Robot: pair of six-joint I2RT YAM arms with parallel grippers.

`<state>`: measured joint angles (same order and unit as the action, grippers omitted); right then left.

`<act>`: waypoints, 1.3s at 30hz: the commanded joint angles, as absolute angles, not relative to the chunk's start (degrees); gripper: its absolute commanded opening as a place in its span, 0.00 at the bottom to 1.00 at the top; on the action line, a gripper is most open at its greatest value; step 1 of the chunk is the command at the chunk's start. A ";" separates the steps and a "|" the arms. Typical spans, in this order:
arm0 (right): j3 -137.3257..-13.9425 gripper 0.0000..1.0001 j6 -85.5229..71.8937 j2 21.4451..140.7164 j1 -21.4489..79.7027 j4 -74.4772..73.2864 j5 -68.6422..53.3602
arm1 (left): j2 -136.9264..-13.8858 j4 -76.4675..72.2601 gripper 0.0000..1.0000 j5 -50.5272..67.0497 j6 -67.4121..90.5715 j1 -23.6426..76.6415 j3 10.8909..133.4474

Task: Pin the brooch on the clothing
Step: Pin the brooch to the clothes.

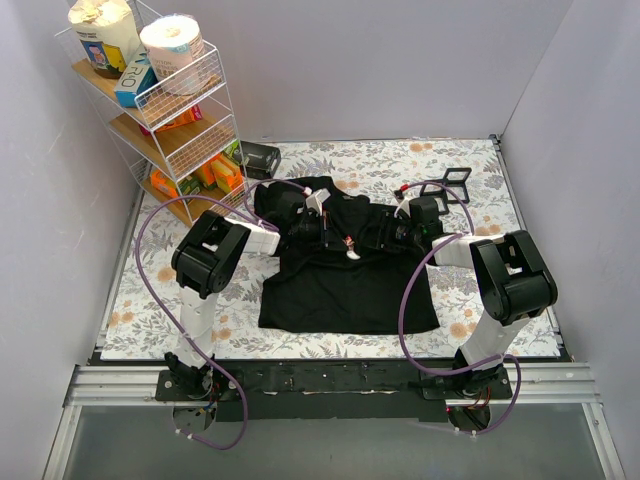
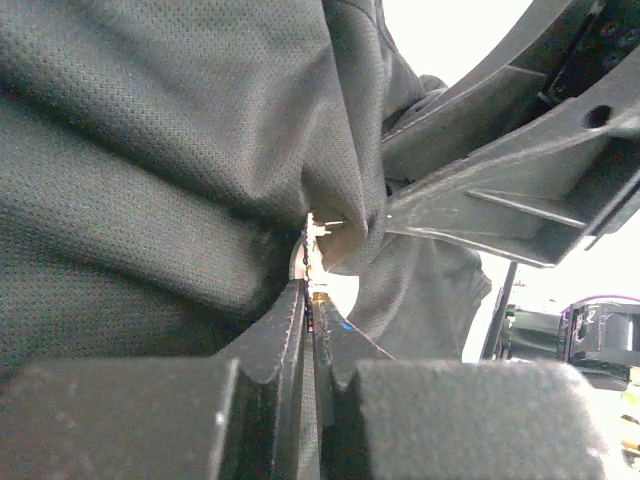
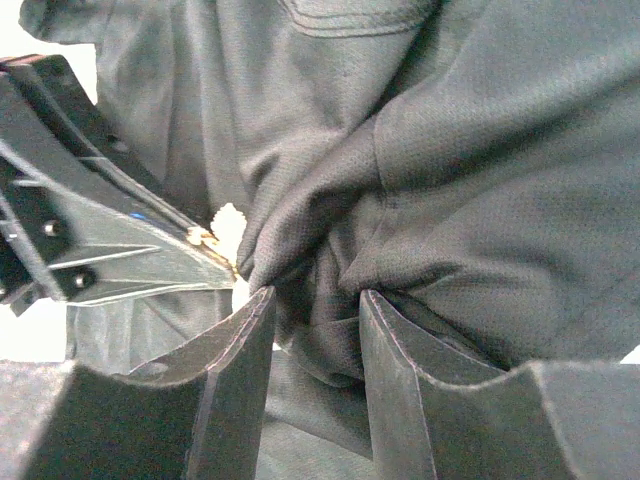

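Mid-task, by the look of it: brooch gripped and brought up to the cloth, not yet visibly pinned.

Plain black short-sleeved T-shirt (image 1: pixel 340 295) spread on a floral-printed surface (image 1: pixel 480 190). Lower half flat, chest and collar area gathered up between two black robot arms.

Left hand (image 2: pixel 313 305) clamped tight, fingertips together, on a tiny white and gold brooch (image 2: pixel 316 250). Thin pin pointing sideways at a raised fold of fabric, touching or just entering it; cannot tell which.

Right hand (image 3: pixel 315 310) half closed around a thick bunched fold of the T-shirt, pinching it up beside the brooch. Cloth fills the gap between both fingers (image 3: pixel 240 350).

Left to do, judging from this: pushing the pin through the fold, bringing the point back out, closing the clasp, letting go.

Fabric: fine mesh knit, matte and soft, falling in deep rounded creases, with a stitched seam near the top of the right wrist view.

Brooch: hard, glinting, irregular in outline, far smaller than the T-shirt.

Hands: rigid black plastic, with flat angular fingers tapering to narrow tips.
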<state>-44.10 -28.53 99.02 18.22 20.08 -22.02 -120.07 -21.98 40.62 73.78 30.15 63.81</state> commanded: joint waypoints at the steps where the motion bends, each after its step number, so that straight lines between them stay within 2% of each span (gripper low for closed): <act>1: -43.16 0.46 -30.50 96.42 18.46 25.75 -26.45 | -119.97 -21.80 0.00 42.71 72.42 30.41 65.57; 29: -41.83 0.44 -28.39 103.79 18.46 34.90 -29.79 | -121.37 -36.91 0.00 51.15 76.02 30.32 60.21; 39: -44.03 0.44 -26.02 105.82 18.37 34.63 -33.04 | -123.31 -27.60 0.00 54.57 71.37 29.97 64.07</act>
<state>-42.26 -28.23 104.77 18.11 33.28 -31.35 -123.55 -30.55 49.30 73.82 29.78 61.73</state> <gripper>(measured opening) 0.446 0.024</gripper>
